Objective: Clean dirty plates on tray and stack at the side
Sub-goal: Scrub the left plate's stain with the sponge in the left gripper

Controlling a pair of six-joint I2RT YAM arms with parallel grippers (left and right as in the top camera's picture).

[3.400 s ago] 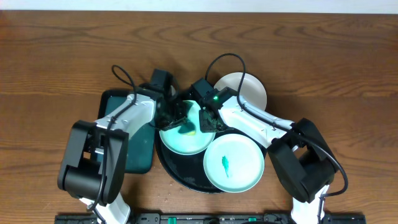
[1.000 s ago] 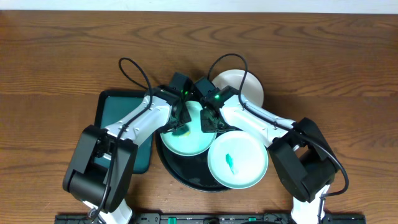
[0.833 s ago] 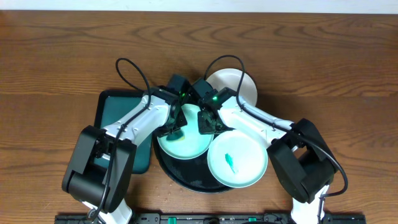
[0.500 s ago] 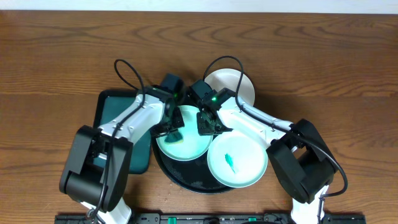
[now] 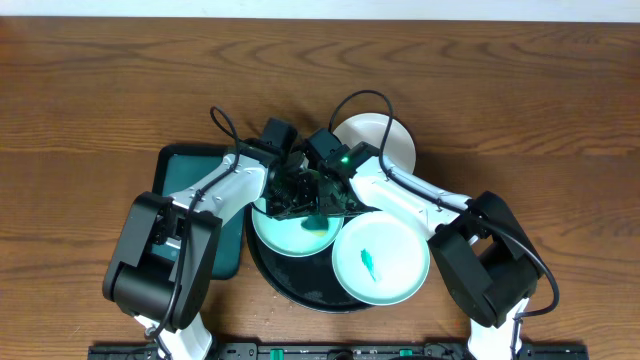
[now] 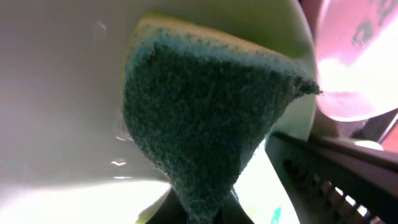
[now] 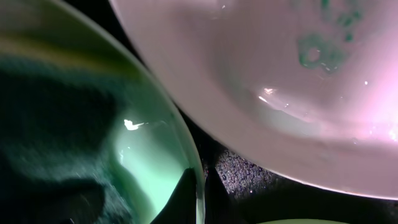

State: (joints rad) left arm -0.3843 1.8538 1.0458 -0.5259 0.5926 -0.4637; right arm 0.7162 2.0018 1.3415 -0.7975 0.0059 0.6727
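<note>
The black tray (image 5: 300, 290) holds a mint-green plate (image 5: 290, 232) and a second mint-green plate (image 5: 385, 262) with a teal smear. A white plate (image 5: 380, 140) sits at the tray's back right. My left gripper (image 5: 290, 193) is shut on a green sponge (image 6: 205, 112) and presses it on the first mint plate (image 6: 62, 93). My right gripper (image 5: 332, 203) is shut on that plate's rim (image 7: 199, 186), fingers either side. The grippers are close together over the plate's far edge.
A rectangular dark-teal tray (image 5: 195, 215) lies left of the black tray, partly under my left arm. Brown wood tabletop (image 5: 520, 120) surrounds everything. Cables loop above both wrists.
My left gripper has moved the sponge right across the mint plate, up against the right gripper. The right gripper keeps its hold on the rim; the plates have barely shifted.
</note>
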